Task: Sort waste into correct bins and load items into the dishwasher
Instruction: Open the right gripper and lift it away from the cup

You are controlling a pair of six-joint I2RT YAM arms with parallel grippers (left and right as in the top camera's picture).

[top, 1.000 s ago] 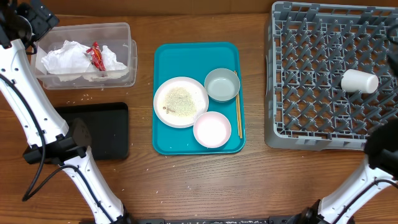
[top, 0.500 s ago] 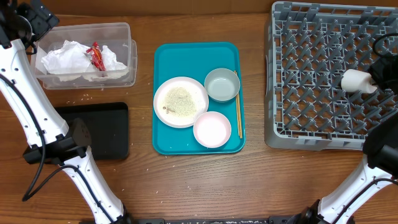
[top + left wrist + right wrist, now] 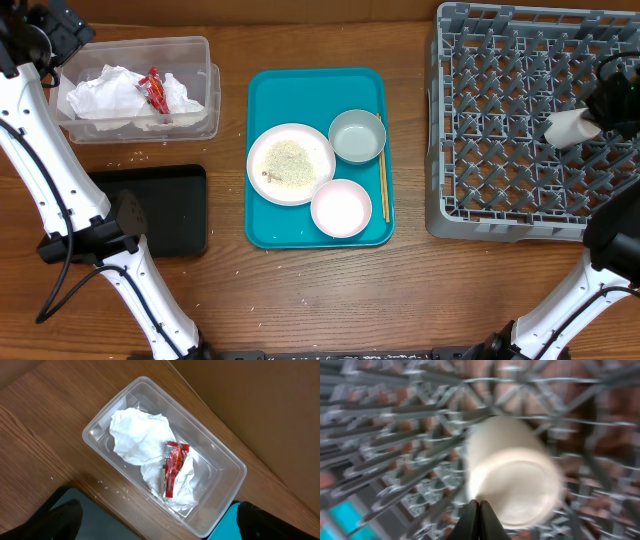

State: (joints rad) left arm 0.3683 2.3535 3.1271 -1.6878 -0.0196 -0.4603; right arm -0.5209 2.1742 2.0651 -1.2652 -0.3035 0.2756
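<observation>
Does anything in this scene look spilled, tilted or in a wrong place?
Two things. The small white cup lies on its side across the pegs of the large grey plastic dish rack, not standing. Loose white rice grains are scattered on the wooden table beside the clear rectangular plastic tub.

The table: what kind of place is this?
Probably a robot practice table for clearing up after meals: a grey rack, a teal tray of used dishes, and a tub of trash.
</observation>
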